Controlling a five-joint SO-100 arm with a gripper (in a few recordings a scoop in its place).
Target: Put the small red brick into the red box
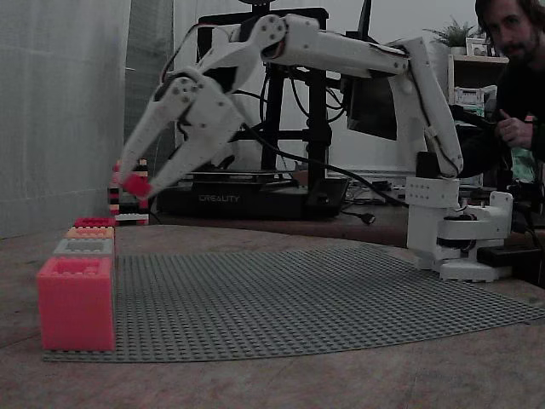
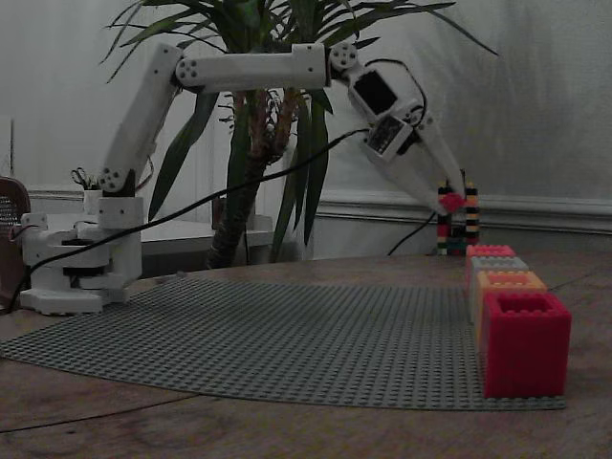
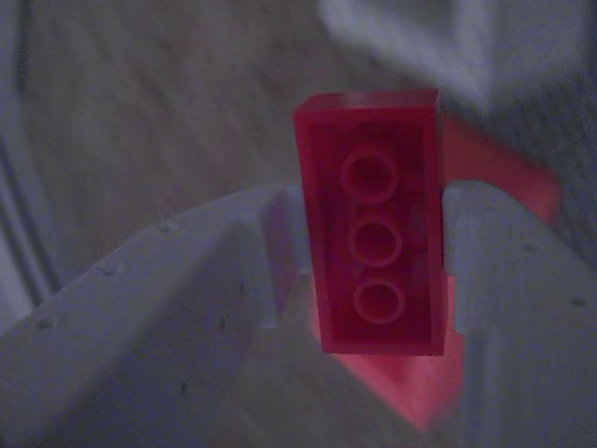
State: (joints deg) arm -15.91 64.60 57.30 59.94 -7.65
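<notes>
The small red brick [image 1: 136, 184] [image 2: 451, 203] [image 3: 373, 233] hangs in the air, pinched between the white fingers [image 3: 504, 280] of my gripper [image 1: 138, 186] [image 2: 449, 201] [image 3: 373, 252], which is shut on it. The red box [image 1: 94, 221] [image 2: 526, 344] stands at one end of a row of boxes on the grey baseplate [image 1: 298, 290] [image 2: 287, 325]. My gripper hovers well above that row. In the wrist view a blurred pink-red surface lies under the brick; I cannot tell which box it is.
The row also holds an orange box [image 1: 89, 232] [image 2: 509, 280], a grey box [image 1: 83, 247] [image 2: 497, 263] and a pinkish-coral box [image 1: 75, 302] [image 2: 491, 251]. A striped brick tower [image 1: 128, 200] [image 2: 461, 220] stands behind it. A person [image 1: 511, 60] sits beyond the table.
</notes>
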